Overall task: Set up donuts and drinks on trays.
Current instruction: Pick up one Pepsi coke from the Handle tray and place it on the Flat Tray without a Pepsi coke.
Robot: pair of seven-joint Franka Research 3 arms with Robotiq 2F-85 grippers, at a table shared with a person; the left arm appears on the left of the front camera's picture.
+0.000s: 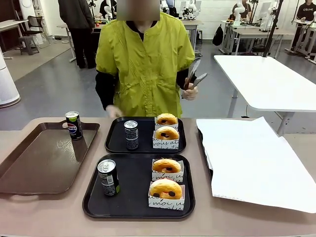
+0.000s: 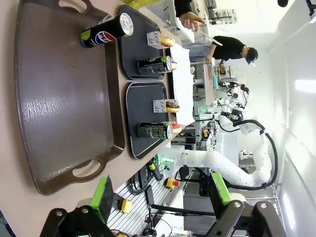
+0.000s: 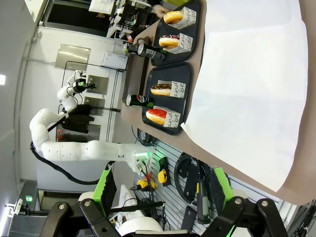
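Note:
Two black trays lie mid-table. The far tray holds a dark can and two sleeved donuts. On the near tray stand another can and two donuts. A third can stands on the brown tray's far corner. My left gripper hangs open off the table's edge, nothing between its fingers. Open and empty too, my right gripper looks at the trays from the side.
A large brown tray lies at the left. A tray lined with white paper lies at the right. A person in a yellow-green top stands across the table holding tongs up, the other hand near the far tray.

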